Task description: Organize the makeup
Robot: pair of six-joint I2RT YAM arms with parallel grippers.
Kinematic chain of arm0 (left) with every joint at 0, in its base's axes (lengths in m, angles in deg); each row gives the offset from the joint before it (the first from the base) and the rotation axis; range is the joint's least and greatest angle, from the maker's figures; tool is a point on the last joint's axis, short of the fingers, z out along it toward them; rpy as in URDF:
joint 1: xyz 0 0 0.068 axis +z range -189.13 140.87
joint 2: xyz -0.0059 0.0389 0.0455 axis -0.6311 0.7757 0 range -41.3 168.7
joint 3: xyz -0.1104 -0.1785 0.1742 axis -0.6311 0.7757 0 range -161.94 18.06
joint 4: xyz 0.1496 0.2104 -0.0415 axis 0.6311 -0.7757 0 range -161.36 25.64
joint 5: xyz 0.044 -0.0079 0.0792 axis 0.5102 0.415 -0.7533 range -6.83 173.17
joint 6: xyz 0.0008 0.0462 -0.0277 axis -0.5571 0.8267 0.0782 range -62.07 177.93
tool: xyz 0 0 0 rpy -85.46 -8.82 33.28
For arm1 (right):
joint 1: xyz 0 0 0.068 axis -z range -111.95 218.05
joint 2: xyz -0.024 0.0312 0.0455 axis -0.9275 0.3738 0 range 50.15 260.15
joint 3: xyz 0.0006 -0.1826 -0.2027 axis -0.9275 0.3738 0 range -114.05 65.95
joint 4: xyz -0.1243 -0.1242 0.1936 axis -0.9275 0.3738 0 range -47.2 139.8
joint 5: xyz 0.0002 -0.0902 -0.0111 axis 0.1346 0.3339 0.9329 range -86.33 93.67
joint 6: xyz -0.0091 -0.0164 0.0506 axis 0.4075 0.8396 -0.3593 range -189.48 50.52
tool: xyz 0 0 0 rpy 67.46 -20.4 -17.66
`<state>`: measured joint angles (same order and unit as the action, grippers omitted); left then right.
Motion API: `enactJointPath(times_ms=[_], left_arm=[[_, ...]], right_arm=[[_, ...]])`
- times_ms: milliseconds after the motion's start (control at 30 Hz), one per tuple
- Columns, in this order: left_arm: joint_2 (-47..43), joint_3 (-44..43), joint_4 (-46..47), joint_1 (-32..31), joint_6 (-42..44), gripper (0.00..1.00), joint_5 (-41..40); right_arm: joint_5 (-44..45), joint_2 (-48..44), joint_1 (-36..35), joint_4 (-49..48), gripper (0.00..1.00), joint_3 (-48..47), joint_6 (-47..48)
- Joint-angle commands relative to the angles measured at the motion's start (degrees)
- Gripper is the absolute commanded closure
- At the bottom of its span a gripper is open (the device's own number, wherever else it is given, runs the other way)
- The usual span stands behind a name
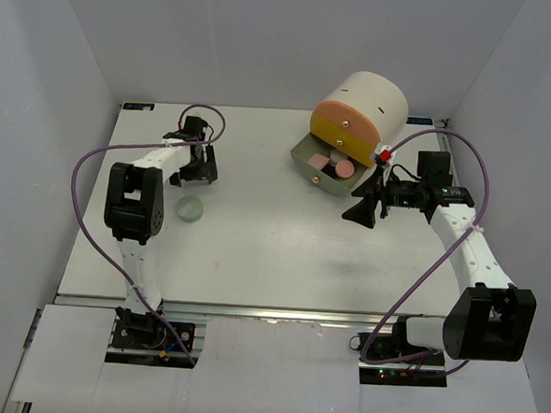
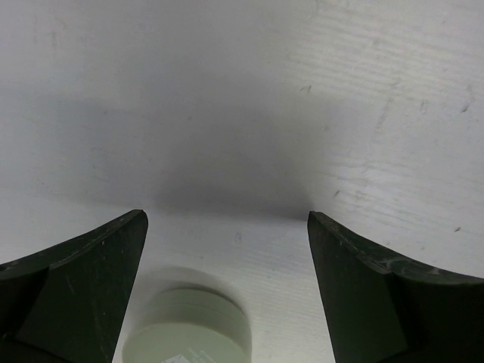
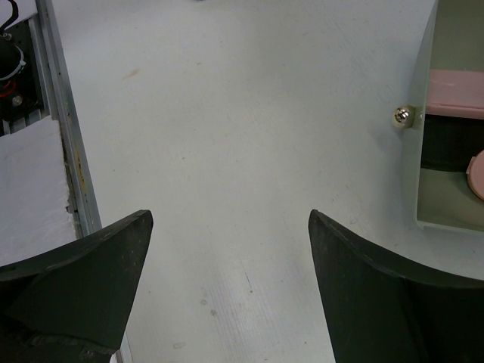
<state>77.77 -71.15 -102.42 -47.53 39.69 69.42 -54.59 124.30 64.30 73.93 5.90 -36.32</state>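
A pale green round jar (image 1: 190,208) of makeup lies on the white table, just in front of my left gripper (image 1: 197,172). In the left wrist view the jar (image 2: 189,333) shows low between the wide-open fingers, nearer the left one, and my left gripper (image 2: 227,215) holds nothing. More makeup lies in the pulled-out grey drawer (image 1: 302,155): a flat pink square (image 1: 318,159) and a pink round compact (image 1: 343,169). My right gripper (image 1: 367,205) hovers open and empty just right of that drawer. In the right wrist view my right gripper (image 3: 231,214) is over bare table, with the pink square (image 3: 456,94) at the right edge.
The big cream cylinder (image 1: 371,100) with pink and yellow drawer fronts stands at the back right. Its grey drawer wall (image 3: 422,151) carries a small metal knob (image 3: 404,116). Purple cables loop over both arms. The table's metal front rail (image 3: 64,128) runs along the near edge.
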Motion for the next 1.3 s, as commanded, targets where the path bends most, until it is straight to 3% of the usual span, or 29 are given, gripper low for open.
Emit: enactJointPath(times_ms=[0,133,300,667,767,867,1000,1167,1267], left_arm=[[-8.8,4.3,-0.8,-0.4,-1.1,0.02,-5.6],[-12.7,9.9,-2.9,-0.7,-6.2,0.02,-8.7],[-16.6,16.8,-2.7,-1.1,-8.3,0.02,-4.6],[-15.6,20.9,-2.0,-2.8,-9.3,0.02,3.3],[-16.7,22.6,-1.6,-2.9,-10.0,0.11,2.9],[-17.5,22.7,-1.1,-2.9,-10.2,0.28,3.4],[-19.7,21.9,0.5,-3.3,-9.5,0.52,10.7],[-23.1,19.6,7.2,-9.1,-7.5,0.68,22.7],[-21.8,13.9,10.4,-14.2,-7.8,0.71,24.9]], right_arm=[[-1.2,-0.5,0.3,-1.4,0.10,0.5,-0.1],[-1.6,-0.8,0.3,-1.4,0.10,0.5,-0.1],[-2.1,-1.2,0.3,-1.4,0.10,0.5,-0.2],[-2.3,-1.8,0.3,-1.3,0.10,0.6,-0.2],[-2.6,-1.9,0.3,-1.3,0.10,0.6,-0.2],[-2.6,-2.0,0.3,-1.3,0.10,0.6,-0.1],[-2.5,-2.2,0.3,-1.3,0.10,0.6,-0.1],[-2.0,-2.3,0.3,-1.3,0.10,0.6,0.0],[-1.8,-2.2,0.4,-1.3,0.10,0.6,0.0]])
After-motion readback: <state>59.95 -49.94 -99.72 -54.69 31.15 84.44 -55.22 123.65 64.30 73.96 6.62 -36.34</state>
